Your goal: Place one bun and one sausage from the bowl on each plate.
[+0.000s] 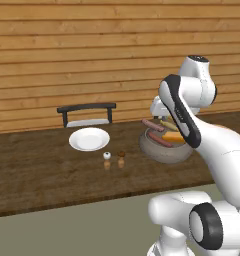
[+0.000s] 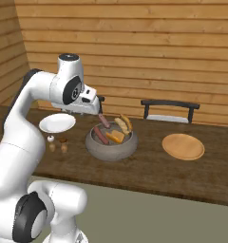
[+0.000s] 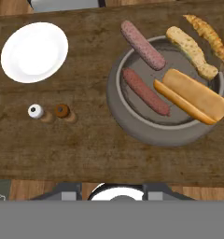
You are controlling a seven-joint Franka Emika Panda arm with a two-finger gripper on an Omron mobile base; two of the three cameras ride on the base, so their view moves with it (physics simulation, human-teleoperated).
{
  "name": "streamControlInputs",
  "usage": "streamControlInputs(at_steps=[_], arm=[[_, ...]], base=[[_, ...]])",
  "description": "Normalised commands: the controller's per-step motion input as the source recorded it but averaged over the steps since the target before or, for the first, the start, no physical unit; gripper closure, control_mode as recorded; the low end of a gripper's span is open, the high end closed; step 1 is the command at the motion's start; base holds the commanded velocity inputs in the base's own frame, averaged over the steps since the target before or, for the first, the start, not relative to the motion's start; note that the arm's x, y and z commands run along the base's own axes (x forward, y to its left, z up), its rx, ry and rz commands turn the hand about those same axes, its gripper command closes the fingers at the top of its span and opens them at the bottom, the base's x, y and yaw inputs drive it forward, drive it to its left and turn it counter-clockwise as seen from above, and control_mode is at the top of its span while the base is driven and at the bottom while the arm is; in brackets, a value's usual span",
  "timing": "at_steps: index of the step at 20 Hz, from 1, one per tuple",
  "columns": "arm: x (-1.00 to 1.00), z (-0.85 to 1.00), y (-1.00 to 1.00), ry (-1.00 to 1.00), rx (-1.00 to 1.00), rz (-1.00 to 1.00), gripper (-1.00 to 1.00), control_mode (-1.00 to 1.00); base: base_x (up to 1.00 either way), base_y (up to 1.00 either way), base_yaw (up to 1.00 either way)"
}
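Observation:
The grey bowl (image 3: pixel 146 135) holds a reddish-brown sausage (image 3: pixel 145 92) beside a wide orange bun (image 3: pixel 195 95). A second sausage (image 3: pixel 143 44) lies across the bowl's rim, and two slimmer golden rolls (image 3: pixel 192 52) rest along the far side. The white plate (image 3: pixel 34 52) lies bare left of the bowl. The tan wooden plate (image 2: pixel 183 146) lies bare right of the bowl (image 2: pixel 111 149). My gripper (image 2: pixel 89 111) hangs above the table between the white plate (image 2: pixel 57 123) and the bowl, pointing down, apart from everything. Its fingertips are held apart, and nothing hangs from it.
Small white and brown shakers (image 3: pixel 35 111) stand on the wooden table in front of the white plate. A dark chair (image 1: pixel 87 114) stands behind that plate, and another chair (image 2: pixel 169 110) behind the wooden plate. A plank wall closes the back.

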Motion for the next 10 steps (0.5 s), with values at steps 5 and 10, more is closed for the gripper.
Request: streamControlInputs(at_steps=[5,10], arm=[[0.0,-0.26,-0.4,0.05,0.02,-0.1,-1.0,-1.0],[0.02,-0.66,-1.0,0.17,0.0,-0.28,-1.0,-1.0]], base=[[0.0,0.0,0.0],[0.0,0.0,0.0]])
